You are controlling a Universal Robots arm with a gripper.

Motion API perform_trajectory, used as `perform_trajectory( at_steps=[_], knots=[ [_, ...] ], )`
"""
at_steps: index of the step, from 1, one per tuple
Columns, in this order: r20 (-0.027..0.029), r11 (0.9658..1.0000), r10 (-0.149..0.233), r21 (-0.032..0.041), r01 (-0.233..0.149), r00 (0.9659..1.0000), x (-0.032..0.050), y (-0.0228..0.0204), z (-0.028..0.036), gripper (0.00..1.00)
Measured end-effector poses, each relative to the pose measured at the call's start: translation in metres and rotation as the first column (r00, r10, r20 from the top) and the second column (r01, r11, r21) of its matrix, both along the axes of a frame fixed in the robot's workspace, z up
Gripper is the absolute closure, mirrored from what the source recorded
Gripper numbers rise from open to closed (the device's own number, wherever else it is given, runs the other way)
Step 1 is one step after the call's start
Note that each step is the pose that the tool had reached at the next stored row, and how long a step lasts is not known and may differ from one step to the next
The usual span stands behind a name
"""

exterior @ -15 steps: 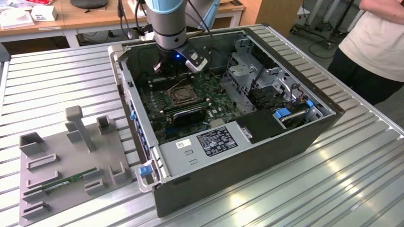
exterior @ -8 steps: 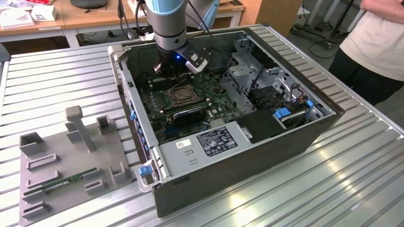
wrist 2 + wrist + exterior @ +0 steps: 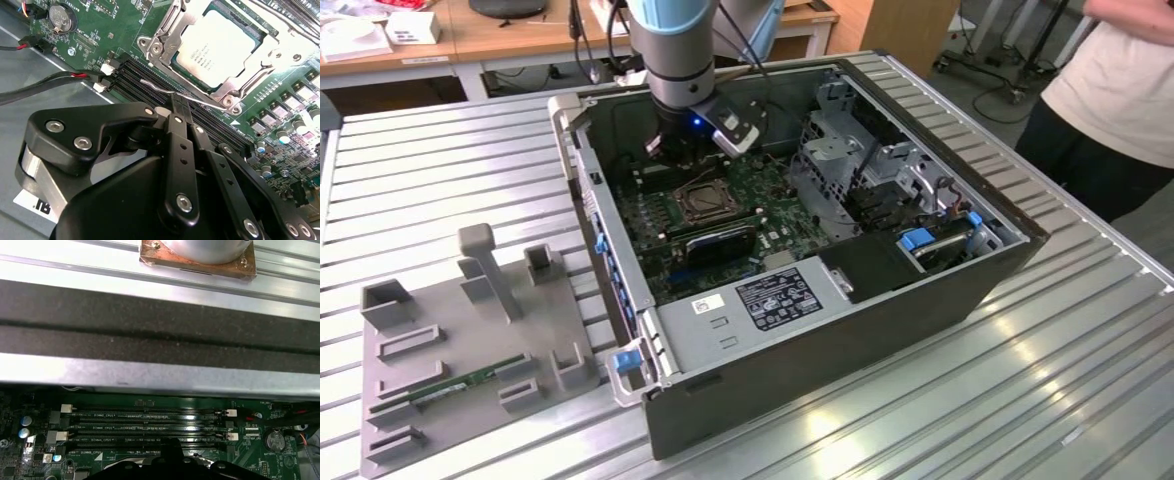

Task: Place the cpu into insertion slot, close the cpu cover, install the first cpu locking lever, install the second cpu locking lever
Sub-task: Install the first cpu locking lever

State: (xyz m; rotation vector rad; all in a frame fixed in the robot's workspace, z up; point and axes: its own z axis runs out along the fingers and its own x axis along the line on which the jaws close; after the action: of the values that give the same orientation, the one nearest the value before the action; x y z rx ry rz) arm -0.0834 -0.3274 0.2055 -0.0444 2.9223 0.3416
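Bright, even indoor light falls on the scene, seemingly from overhead. In the exterior view, pale glare streaks the ribbed worktop point(image 3: 1067, 400), and the inside of the computer case point(image 3: 854, 380) lies in shade. In the second wrist view, the cpu point(image 3: 220, 45) washes out almost white beside the dark gripper point(image 3: 175, 100). In the first wrist view, a metal rail point(image 3: 150, 372) gleams above the dim circuit board point(image 3: 190, 402).

**Print on the computer's parts**
The cpu point(image 3: 220, 45) carries several lines of dark print on its metal top, too small to make out. White lettering on the motherboard point(image 3: 150, 402) runs beside each of the memory slots point(image 3: 145, 416). The power supply point(image 3: 720, 345) bears a black label point(image 3: 774, 298) and a small white sticker point(image 3: 708, 305), both illegible.
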Motion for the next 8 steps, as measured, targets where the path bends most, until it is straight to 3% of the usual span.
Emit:
perform_trajectory(
  at_steps=[8],
  knots=[
    [-0.0001, 1.0, 0.0, -0.0002, 0.0, 1.0, 0.0015, 0.0, -0.0039, 0.89]
  ],
)
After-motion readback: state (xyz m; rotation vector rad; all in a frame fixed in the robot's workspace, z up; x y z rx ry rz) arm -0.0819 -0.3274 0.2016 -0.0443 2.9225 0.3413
